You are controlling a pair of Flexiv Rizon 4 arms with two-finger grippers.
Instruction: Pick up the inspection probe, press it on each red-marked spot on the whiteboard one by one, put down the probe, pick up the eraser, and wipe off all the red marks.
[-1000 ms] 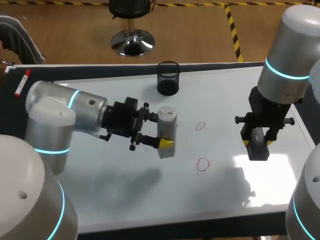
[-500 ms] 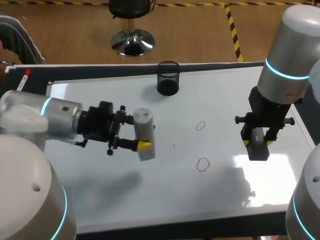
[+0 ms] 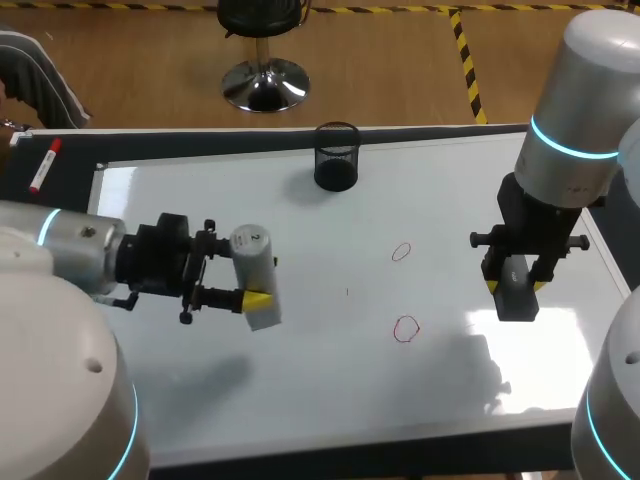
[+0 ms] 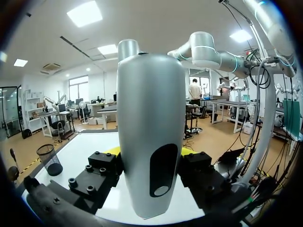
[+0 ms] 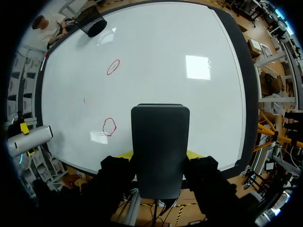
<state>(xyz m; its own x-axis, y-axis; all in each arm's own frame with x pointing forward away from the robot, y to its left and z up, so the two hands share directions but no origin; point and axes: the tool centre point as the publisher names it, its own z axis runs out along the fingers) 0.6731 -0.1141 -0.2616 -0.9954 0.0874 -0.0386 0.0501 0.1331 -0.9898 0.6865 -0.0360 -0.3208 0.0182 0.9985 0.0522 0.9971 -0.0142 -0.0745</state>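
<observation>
**A:** What has changed in the last second?

**B:** The left arm (image 3: 85,255) has drawn back toward its own side, carrying the inspection probe (image 3: 252,275) with it. The probe was nearly in line with the mesh pen cup (image 3: 336,157). It now hangs well off to the cup's left-arm side and nearer the robot. The right arm (image 3: 575,120) has not shifted.

**A:** What else lies around the cup?

**B:** The cup stands at the far edge of the whiteboard (image 3: 330,390). Two red rings sit on the board, nearer the robot than the cup and toward its right-arm side. One is closer to the cup (image 3: 401,251), the other farther from it (image 3: 405,328). Between the probe and the rings there is only board, with a small dark speck (image 3: 347,292). A red marker (image 3: 40,165) lies on the dark surface (image 3: 200,142), far to the cup's left-arm side.

**A:** How are the arms posed?

**B:** The left wrist is level, and the left jaws clamp the probe's body from both sides. The probe is tilted and raised off the board. The right arm points straight down, well to the cup's right-arm side. The right jaws grip the black eraser (image 3: 517,298) above the board.
</observation>
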